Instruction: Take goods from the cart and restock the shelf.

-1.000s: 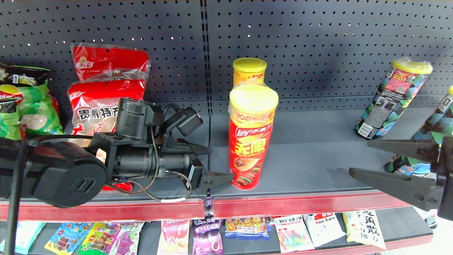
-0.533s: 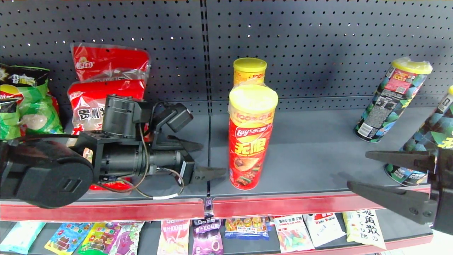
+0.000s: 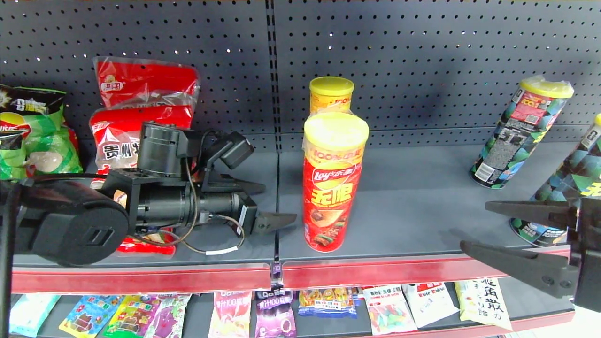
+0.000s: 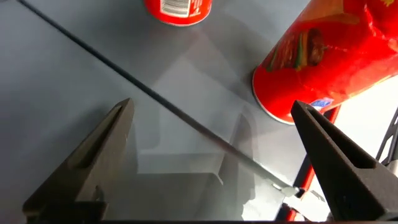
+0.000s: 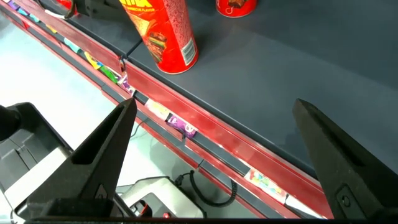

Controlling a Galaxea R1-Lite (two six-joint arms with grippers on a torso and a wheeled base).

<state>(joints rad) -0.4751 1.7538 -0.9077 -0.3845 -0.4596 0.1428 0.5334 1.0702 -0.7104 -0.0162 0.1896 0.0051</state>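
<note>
**Left gripper backed off the shelved can**

Head view: the tall red cardboard chip can with a yellow lid [image 3: 333, 188] stood upright near the front lip of the grey metal shelf [image 3: 413, 206]. The left gripper [image 3: 278, 203], spread wide and empty, had drawn back from the can over the last second and sat just beside it. The right gripper [image 3: 475, 225], also wide and empty, hung well apart from the can on its other side.

Left wrist view: the can stood clear of both fingers.

Right wrist view: the can was far off.

This placement looked finished, and another item from the cart seemed due.
</note>
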